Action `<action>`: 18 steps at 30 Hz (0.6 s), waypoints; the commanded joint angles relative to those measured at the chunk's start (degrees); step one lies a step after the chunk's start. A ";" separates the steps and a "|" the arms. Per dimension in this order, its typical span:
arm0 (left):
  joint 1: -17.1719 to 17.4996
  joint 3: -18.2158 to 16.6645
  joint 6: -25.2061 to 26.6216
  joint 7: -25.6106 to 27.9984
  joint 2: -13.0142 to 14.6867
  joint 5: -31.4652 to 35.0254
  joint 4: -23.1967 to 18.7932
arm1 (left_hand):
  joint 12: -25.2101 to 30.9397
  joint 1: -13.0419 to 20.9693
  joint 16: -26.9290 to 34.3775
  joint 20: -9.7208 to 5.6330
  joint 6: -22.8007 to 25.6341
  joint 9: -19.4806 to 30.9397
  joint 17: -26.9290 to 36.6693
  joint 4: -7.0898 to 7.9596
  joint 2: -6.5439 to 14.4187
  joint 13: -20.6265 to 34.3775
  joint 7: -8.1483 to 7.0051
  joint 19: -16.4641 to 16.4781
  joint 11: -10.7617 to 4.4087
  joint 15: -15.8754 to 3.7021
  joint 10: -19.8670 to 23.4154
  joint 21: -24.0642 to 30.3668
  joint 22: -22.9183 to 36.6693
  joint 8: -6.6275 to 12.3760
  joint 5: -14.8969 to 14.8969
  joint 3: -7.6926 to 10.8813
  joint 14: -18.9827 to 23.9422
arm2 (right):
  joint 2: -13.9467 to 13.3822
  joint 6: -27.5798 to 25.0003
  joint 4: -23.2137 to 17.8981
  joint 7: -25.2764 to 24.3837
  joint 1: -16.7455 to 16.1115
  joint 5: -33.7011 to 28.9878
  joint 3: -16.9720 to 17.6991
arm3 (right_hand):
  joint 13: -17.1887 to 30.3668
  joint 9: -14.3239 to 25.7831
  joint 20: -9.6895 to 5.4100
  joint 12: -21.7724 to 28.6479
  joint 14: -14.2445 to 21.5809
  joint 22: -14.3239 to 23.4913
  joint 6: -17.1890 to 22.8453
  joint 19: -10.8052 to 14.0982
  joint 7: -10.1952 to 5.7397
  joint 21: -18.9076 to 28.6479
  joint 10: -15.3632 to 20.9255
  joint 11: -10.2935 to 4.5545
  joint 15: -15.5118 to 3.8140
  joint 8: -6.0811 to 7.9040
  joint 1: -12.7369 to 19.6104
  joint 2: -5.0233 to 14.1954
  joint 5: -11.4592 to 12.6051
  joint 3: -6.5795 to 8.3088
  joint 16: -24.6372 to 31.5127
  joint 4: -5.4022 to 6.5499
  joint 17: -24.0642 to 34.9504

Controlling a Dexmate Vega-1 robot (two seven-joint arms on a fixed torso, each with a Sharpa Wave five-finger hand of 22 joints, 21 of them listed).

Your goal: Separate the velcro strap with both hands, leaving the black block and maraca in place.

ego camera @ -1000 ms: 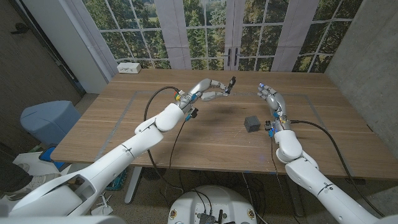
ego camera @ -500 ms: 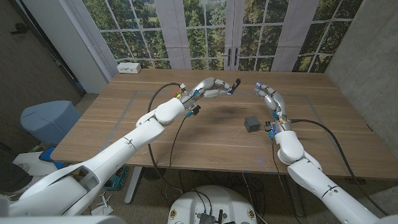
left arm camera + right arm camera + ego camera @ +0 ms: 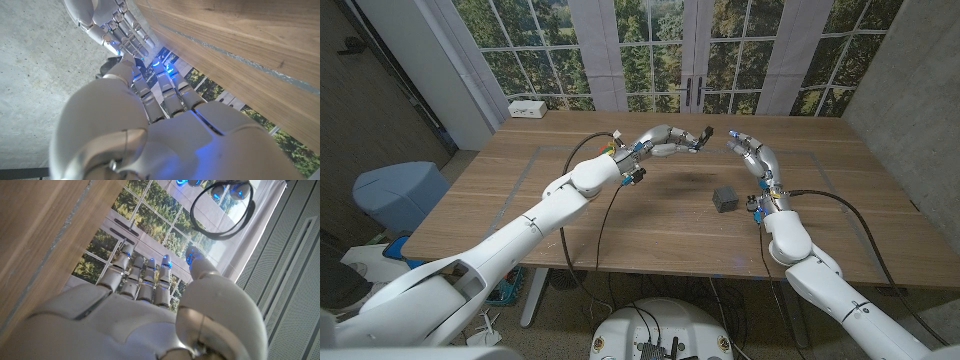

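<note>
My left hand (image 3: 670, 142) is raised over the far middle of the table (image 3: 620, 225) and pinches the black velcro strap (image 3: 704, 131) at its fingertips. In the right wrist view the strap (image 3: 222, 237) hangs as a thin black loop in front of my right hand (image 3: 150, 305). My right hand (image 3: 750, 152) is raised just right of the strap, fingers apart, holding nothing, with a small gap to it. The left wrist view shows my left hand (image 3: 165, 130) facing the right hand (image 3: 107, 20) closely. The black block (image 3: 725, 198) sits on the table below the hands, untouched.
A white box (image 3: 529, 108) lies at the table's far left corner. Pale tape lines (image 3: 535, 160) mark a rectangle on the wood. A blue bin (image 3: 400, 195) stands on the floor left of the table. Cables run along both forearms.
My left hand has carried the strap to the right, closing on the right hand. The right hand has shifted slightly left toward it. The block has not moved.
</note>
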 commanded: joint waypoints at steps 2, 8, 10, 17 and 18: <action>-2.26 0.92 1.84 -6.49 -1.27 -6.13 2.13 | 0.59 1.02 0.56 -0.37 -0.77 0.44 0.54 -0.05 0.04 0.55 0.04 0.72 -0.01 -10.55 1.22 0.76 0.40 0.61 0.21 0.62 1.07 | -0.18 0.70 -0.86 0.31 -0.08 -2.56 0.00 | 0.30 0.14 -0.19 0.50 0.27 0.13 1.03 0.39 -0.69 0.26 0.63 -0.49 -0.48 0.47 1.43 -0.16 -0.47 -0.39 0.47 -0.10 0.31; -4.17 1.73 1.82 -11.18 -2.39 -9.19 4.50 | 0.48 1.71 0.46 -0.25 -1.85 0.64 0.78 -0.21 -0.04 0.81 0.14 0.80 -0.02 -10.59 1.16 1.18 0.59 0.63 0.25 1.07 1.41 | -0.02 -0.46 -1.27 -0.41 0.06 -4.05 -0.11 | 0.48 0.13 -0.30 0.56 0.13 0.13 2.06 0.48 -1.98 0.34 0.81 -1.28 -1.01 0.64 3.06 -0.64 -0.74 -0.45 0.57 -0.21 0.43; -4.68 1.99 1.44 -11.86 -2.58 -9.14 4.92 | 0.31 2.00 0.25 -0.30 -2.36 0.80 0.84 -0.30 -0.21 0.89 0.19 0.86 0.00 -10.59 0.85 1.38 0.69 0.65 0.25 1.21 1.27 | -0.08 -0.92 -1.48 -0.52 0.04 -4.32 -0.14 | 0.56 0.12 -0.36 0.68 0.17 0.14 2.70 0.52 -2.38 0.38 1.15 -1.63 -1.15 0.81 3.74 -0.82 -0.79 -0.46 0.64 -0.22 0.47; -5.77 2.63 0.57 -13.31 -3.31 -9.14 6.12 | -0.05 2.45 -0.01 -0.47 -2.89 0.99 1.09 -0.20 -0.25 1.07 0.23 0.77 0.00 -10.59 0.19 1.78 0.92 0.81 0.22 1.47 1.20 | -0.11 -1.44 -1.66 -0.86 0.04 -4.86 -0.20 | 0.75 0.13 -0.41 0.74 0.15 0.14 4.34 0.58 -1.76 0.43 1.42 -1.48 -1.12 1.25 5.05 -1.20 -0.92 -0.60 0.81 -0.07 0.63; -5.88 2.73 0.54 -13.29 -3.36 -8.95 6.20 | -0.07 2.46 -0.02 -0.51 -2.88 1.00 1.12 -0.20 -0.26 1.08 0.23 0.79 -0.01 -10.58 0.16 1.82 0.93 0.84 0.22 1.48 1.19 | -0.07 -1.28 -1.57 -0.88 0.06 -4.86 -0.20 | 0.77 0.13 -0.43 0.73 0.20 0.14 4.37 0.57 -1.69 0.43 1.39 -1.42 -1.07 1.24 5.15 -1.23 -0.94 -0.63 0.85 -0.05 0.64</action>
